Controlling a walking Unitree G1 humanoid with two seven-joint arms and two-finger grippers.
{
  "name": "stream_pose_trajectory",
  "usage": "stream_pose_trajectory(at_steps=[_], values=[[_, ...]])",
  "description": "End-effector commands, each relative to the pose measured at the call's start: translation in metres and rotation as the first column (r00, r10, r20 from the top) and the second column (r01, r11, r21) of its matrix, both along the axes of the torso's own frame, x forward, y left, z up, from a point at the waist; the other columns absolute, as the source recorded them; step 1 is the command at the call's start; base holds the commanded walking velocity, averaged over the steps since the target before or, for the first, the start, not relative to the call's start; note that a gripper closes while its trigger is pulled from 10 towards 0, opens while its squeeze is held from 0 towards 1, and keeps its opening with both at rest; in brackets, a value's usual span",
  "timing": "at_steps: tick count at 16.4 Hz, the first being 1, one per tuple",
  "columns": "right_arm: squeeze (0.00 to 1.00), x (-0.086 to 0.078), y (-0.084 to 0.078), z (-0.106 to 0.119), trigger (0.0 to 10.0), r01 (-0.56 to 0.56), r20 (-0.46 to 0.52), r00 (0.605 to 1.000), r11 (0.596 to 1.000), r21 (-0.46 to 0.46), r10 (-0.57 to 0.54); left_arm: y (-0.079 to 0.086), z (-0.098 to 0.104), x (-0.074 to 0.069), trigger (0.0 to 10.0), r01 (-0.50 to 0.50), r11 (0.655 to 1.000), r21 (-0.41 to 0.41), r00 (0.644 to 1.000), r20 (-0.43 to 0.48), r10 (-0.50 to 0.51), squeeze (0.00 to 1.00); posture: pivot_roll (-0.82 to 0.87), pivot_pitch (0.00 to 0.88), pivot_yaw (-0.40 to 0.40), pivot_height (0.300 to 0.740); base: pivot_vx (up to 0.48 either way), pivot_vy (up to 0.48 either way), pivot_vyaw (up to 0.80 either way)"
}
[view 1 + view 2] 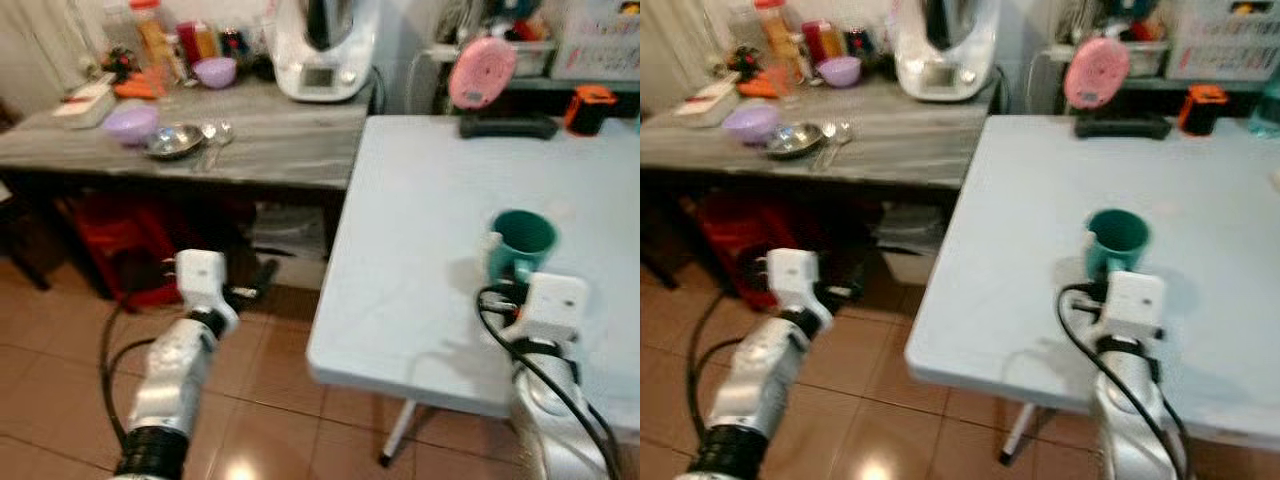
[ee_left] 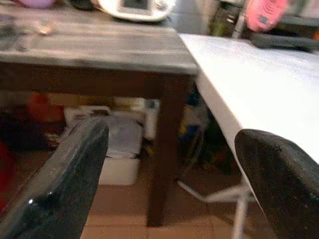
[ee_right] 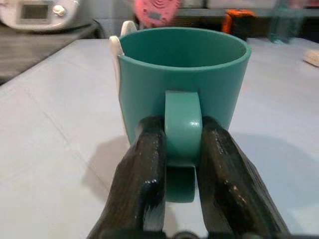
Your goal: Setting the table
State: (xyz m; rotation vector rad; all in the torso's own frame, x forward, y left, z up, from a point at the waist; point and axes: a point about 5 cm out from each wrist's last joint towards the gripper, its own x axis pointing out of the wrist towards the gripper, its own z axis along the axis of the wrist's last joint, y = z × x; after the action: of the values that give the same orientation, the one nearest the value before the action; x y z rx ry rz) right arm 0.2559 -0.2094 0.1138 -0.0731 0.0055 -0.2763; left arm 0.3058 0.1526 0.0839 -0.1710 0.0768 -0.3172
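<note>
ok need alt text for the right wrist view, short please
The right gripper is shut on the handle of a teal mug, one black finger on each side of it. The mug is held upright above a white table, with a pink object and a white appliance blurred behind.

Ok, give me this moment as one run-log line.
right end effector: shut on handle of teal mug | mug: held upright above white table | left end effector: open, off table, idle
</note>
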Motion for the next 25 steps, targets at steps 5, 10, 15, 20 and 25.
stream_pose_trajectory(at_steps=[5,10,15,20,25], values=[[0.0,0.003,0.008,0.01,10.0,-0.021,0.045,0.999,1.0,0.002,0.021,0.01,0.005,0.003,10.0,-0.016,1.0,0.027,1.0,0.018,0.015,0.0,-0.05,0.0,0.074,0.74,0.0,0.47,0.0],[0.0,0.002,0.006,0.01,10.0,-0.014,0.045,0.999,1.0,0.0,0.014,0.007,0.005,0.003,10.0,-0.013,1.0,0.027,1.0,0.022,0.012,0.0,-0.06,0.0,0.073,0.74,0.0,0.475,0.0],[0.0,0.003,0.008,0.011,10.0,-0.018,0.048,0.999,1.0,-0.003,0.018,0.005,0.004,0.003,10.0,-0.011,1.0,0.027,1.0,0.021,0.01,0.0,-0.06,0.0,0.071,0.74,0.0,0.48,-0.56],[0.0,0.005,0.008,0.013,10.0,-0.025,0.058,0.998,1.0,-0.018,0.026,-0.001,0.0,0.001,10.0,0.005,1.0,0.025,1.0,0.015,-0.006,0.0,-0.06,0.0,0.073,0.74,0.0,0.48,-0.68],[0.0,0.005,0.009,0.017,10.0,-0.024,0.081,0.996,0.999,-0.034,0.027,-0.003,0.001,0.003,10.0,0.005,1.0,0.025,1.0,0.018,-0.005,0.0,-0.06,0.0,0.071,0.74,0.0,0.48,-0.22]])
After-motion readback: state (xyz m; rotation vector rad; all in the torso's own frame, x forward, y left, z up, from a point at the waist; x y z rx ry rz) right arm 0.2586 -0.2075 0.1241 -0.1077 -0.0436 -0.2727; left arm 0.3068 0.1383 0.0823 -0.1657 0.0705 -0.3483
